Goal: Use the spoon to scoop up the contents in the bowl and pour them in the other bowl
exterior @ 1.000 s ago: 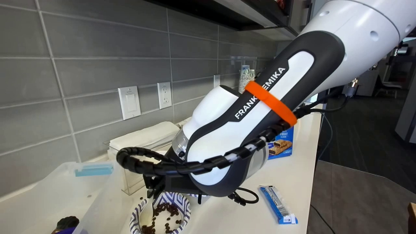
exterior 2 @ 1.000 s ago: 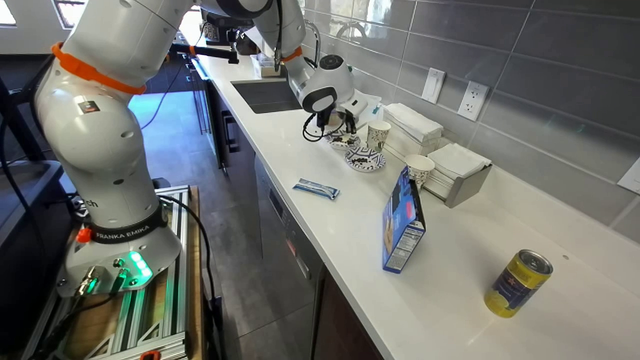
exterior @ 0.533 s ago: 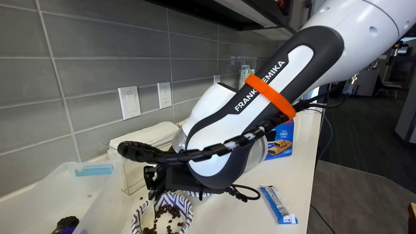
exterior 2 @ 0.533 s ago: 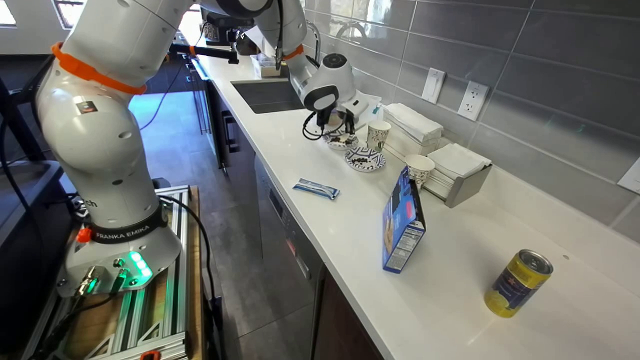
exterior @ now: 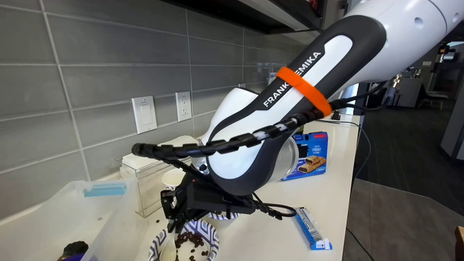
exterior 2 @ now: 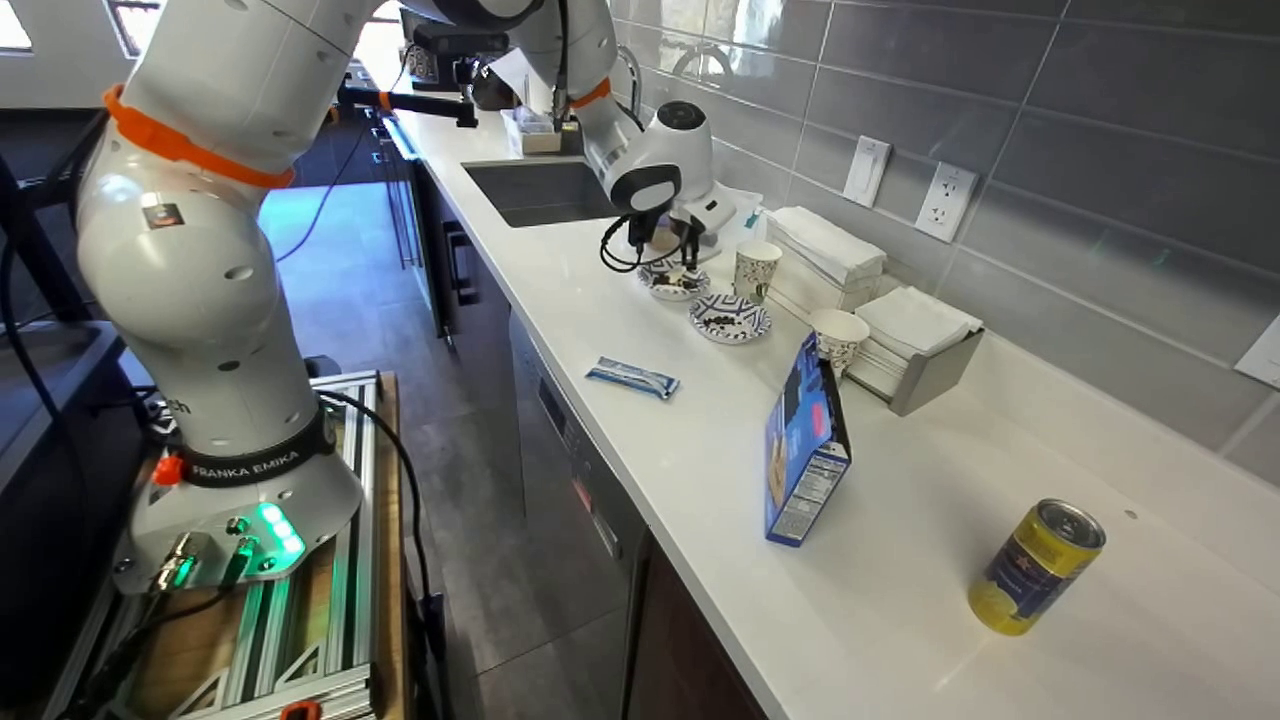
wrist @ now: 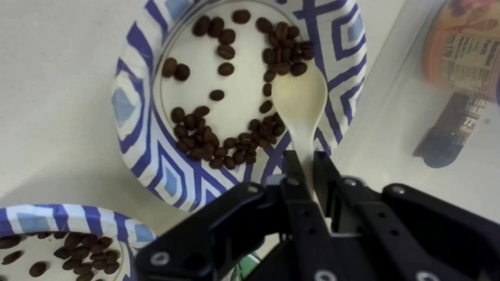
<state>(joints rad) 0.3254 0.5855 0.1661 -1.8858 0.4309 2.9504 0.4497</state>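
We find gripper [wrist: 306, 164] pinching spoon [wrist: 299, 97] by handle, scoop end over bowl [wrist: 343, 86], tip at coffee beans [wrist: 286, 54], prob. to load that cluster; contact w/ bowl unclear. 2nd bowl [wrist: 92, 219] sits near, presumably for short carry.

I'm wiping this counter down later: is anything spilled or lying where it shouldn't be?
Yes: a small dark bit, probably a stray bean, lies on the counter just outside the bowl under the spoon. It looks out of place because the beans in the wrist view all lie inside that bowl or the other bowl.
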